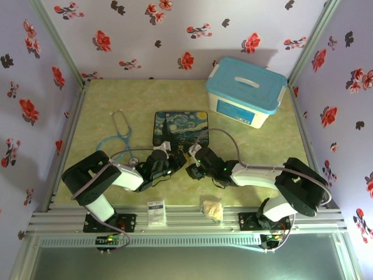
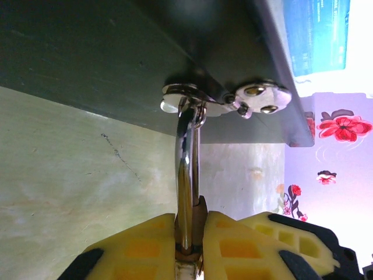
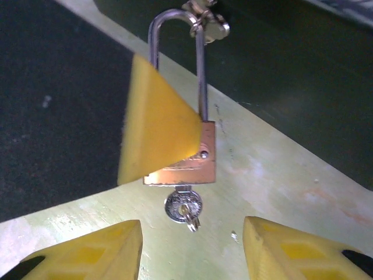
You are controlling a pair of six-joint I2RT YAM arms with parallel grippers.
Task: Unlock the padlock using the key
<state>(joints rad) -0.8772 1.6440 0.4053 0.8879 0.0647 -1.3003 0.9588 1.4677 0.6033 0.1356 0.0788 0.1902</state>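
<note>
Right wrist: squarish brass padlock, small round-headed silver key

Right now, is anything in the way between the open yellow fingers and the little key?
Nothing visible. The key pokes out under the padlock, with bare table between it and the open right gripper.
</note>
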